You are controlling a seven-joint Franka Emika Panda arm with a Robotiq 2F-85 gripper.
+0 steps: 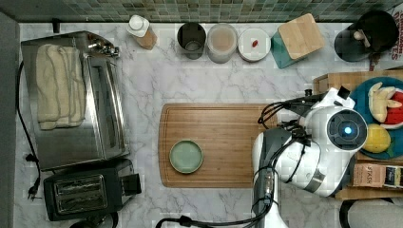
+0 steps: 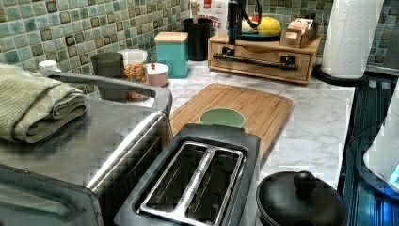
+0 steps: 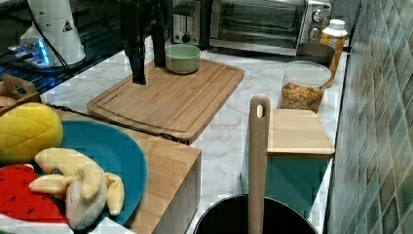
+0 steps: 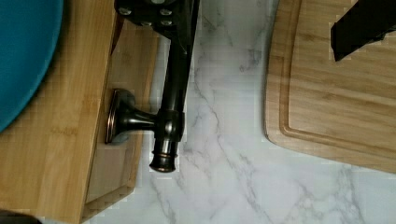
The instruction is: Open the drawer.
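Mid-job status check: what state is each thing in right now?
drawer, looks shut, front about flush with its box
pincer, open, one finger above the handle, not clamped
toaster oven, door shut
toaster, slots empty
green bowl, upright, empty, on the cutting board
teal canister, lid on

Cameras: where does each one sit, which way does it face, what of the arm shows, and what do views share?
Top view: overhead, looking straight down on the counter; arm over the drawer unit.
Left view: behind the toaster, facing the drawer; gripper fingers above its handle.
Right view: above the blue plate, facing the toaster oven; dark fingers.
Wrist view: looking down at the handle.
Shared: cutting board and green bowl.
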